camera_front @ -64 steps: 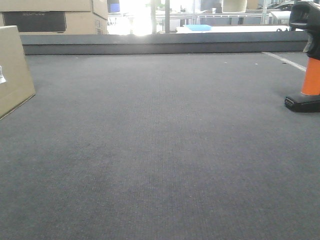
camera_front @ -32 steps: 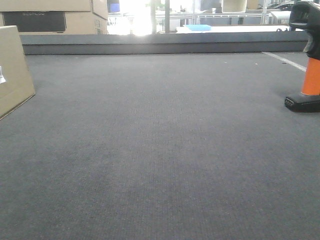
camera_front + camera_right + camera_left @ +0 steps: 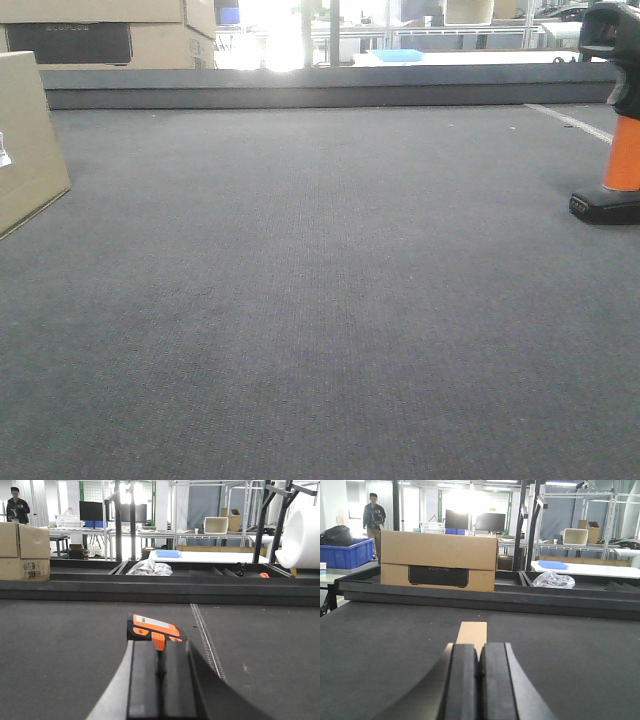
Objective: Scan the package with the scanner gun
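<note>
The scanner gun [image 3: 617,120] is standing upright on its black foot at the right edge of the front view, orange handle rising to a black head cut off by the upper right corner. In the right wrist view it is showing at centre frame, just beyond the right gripper [image 3: 160,672], whose two dark pads are pressing flat together with nothing between them. The left gripper [image 3: 479,667] is likewise sitting fully closed and empty at the bottom centre of its own view.

Largest in the scene, the dark grey table [image 3: 320,300] is filling nearly the whole front view. Behind it, in the upper left of the left wrist view, a big cardboard carton [image 3: 440,560] with a dark panel is resting in a black tray [image 3: 560,597]. The package [image 3: 28,140] is sitting at the left edge of the front view, a tan box with a sliver of white label; in the left wrist view it is appearing as a small tan strip just above the closed pads, well apart from the scanner on the far side of the table.

The scanner is looking rigid and fairly light but top-heavy, so a push could tip it; the orange handle seems the best place to grip. The package is looking light and stiff, best pinched across its thin edges, keeping the label uncovered.
</note>
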You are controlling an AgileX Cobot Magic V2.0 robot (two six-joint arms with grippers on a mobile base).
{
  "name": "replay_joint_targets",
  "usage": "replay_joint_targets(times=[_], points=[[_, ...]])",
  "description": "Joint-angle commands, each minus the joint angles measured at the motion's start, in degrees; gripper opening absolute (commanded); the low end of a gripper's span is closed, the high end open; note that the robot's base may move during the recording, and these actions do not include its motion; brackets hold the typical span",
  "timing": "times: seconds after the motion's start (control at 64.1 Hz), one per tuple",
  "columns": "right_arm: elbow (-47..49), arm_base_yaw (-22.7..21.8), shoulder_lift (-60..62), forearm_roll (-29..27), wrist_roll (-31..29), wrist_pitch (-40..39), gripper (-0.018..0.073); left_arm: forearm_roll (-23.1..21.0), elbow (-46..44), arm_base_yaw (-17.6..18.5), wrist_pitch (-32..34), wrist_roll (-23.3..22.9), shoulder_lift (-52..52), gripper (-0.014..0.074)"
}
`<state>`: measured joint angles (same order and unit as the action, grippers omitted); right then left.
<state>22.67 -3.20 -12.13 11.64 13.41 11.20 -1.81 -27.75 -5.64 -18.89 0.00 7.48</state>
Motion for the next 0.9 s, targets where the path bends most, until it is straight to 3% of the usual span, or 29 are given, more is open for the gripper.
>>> replay_joint_targets(times=[0.0, 0.218, 0.281, 0.328, 0.374, 0.702, 0.889], points=[[-0.1, 0.0, 0.3, -0.2, -0.2, -0.7, -0.0168, -0.4, 0.0, 0.1, 0.6, 0.0, -0.3, -0.0111], [-0.6, 0.0, 0.4, -1.0, -0.6, -0.3, -0.0168, -0.4, 0.0, 0.1, 0.6, 0.0, -0.3, -0.0111], [-2.2, 0.5, 1.0, -6.1, -7.8, -2.5, -0.0168, -0.4, 0.0, 0.1, 0.7, 0.0, -0.3, -0.0111], [-4.2, 1.0, 1.9, -12.9, -18.4, -5.4, -0.0168, -0.4, 0.0, 0.1, 0.7, 0.0, -0.3, -0.0111], [-6.3, 1.7, 2.9, -17.2, -21.9, -7.4, -0.0168, -0.4, 0.0, 0.1, 0.7, 0.0, -0.3, -0.0111], [-18.9, 2.3, 12.1, -16.4, -21.7, -10.1, -0.0168, -0.4, 0.0, 0.1, 0.7, 0.0, -0.3, -0.0111], [-22.7, 2.2, 12.1, -16.8, -21.4, -17.0, -0.0168, -0.4, 0.0, 0.1, 0.8, 0.0, -0.3, -0.0111]])
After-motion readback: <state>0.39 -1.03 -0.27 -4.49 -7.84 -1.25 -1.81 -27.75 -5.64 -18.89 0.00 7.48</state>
